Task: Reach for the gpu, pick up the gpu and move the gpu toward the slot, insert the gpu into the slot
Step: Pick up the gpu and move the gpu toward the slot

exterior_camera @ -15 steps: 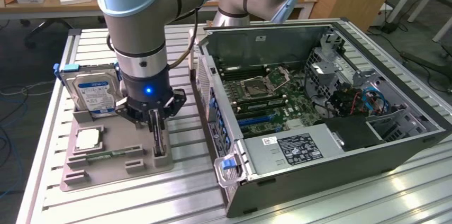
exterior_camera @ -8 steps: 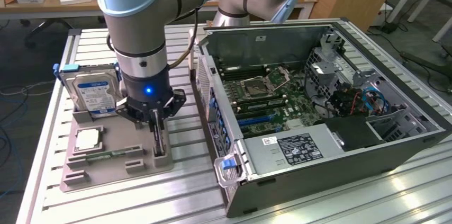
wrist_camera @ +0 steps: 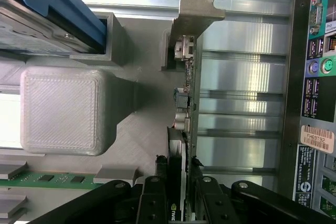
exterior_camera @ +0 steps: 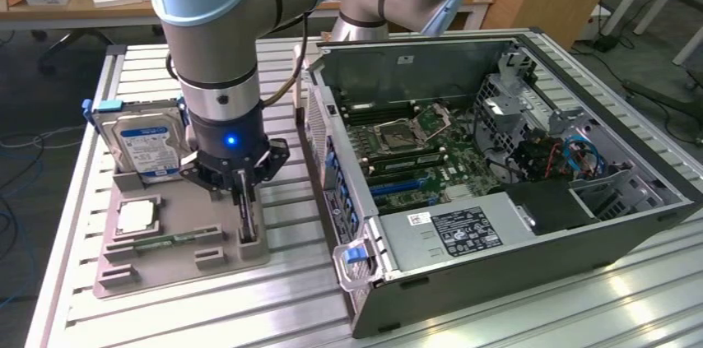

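Note:
The gpu stands on edge in a slit of the grey fixture at the exterior view's left. In the wrist view the gpu appears edge-on, its silver end bracket farthest from the fingers. My gripper has come straight down over it. In the wrist view the gripper has its black fingers pressed against both faces of the card, shut on it. The slot, a long blue strip, lies on the green motherboard inside the open computer case.
In the fixture, a silver-blue hard drive stands behind the gripper, with a CPU and a green memory stick in front. The open case sits just to the exterior view's right, and its rear port panel runs close alongside the gpu.

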Controlling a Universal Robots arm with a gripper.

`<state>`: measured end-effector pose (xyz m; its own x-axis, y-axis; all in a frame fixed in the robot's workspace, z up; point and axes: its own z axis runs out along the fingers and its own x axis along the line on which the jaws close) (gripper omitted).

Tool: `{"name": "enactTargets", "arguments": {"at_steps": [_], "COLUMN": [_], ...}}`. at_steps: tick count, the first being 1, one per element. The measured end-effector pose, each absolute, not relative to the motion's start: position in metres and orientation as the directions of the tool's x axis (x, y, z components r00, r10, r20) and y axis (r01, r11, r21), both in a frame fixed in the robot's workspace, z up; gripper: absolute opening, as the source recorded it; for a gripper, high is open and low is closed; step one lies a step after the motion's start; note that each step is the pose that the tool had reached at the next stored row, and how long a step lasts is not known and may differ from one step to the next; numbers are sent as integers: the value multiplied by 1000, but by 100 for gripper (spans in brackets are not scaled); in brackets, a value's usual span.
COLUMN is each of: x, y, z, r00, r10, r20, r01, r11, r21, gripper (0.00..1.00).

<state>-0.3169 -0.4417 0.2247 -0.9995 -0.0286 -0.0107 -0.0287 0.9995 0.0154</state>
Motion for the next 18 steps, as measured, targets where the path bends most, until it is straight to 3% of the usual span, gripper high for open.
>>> {"name": "enactTargets", "arguments": {"at_steps": [18], "x": [-317], "y": [-442], "z": [238], "r00": [-1000], "r10": [-29], "r20": [-11], "r01": [-29], "r11": [999], "r21": [15], "gripper": [26]}}
